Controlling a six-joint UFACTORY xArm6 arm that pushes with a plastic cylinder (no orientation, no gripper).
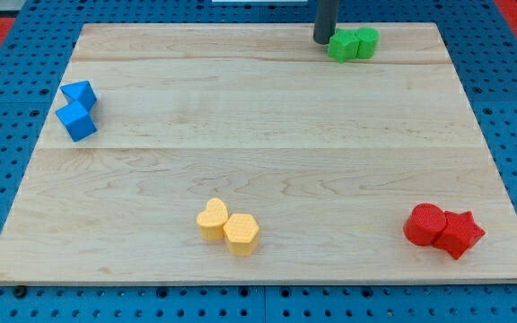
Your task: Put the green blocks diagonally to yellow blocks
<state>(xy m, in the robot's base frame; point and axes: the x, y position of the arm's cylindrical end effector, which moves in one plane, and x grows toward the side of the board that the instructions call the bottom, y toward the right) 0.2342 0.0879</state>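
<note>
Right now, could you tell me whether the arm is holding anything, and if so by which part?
Nothing is held. My tip only sits against the left side of the green blocks at the view's top.

The wooden desk (267,144) carries two green blocks (352,44) at the view's top, blue cubes (78,109) left, yellow blocks (228,226) bottom, red blocks (442,229) bottom right

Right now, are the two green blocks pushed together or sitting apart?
Together: the green blocks sit side by side, touching, no board showing between them, near the view's top edge. My tip stands just at their left side.
</note>
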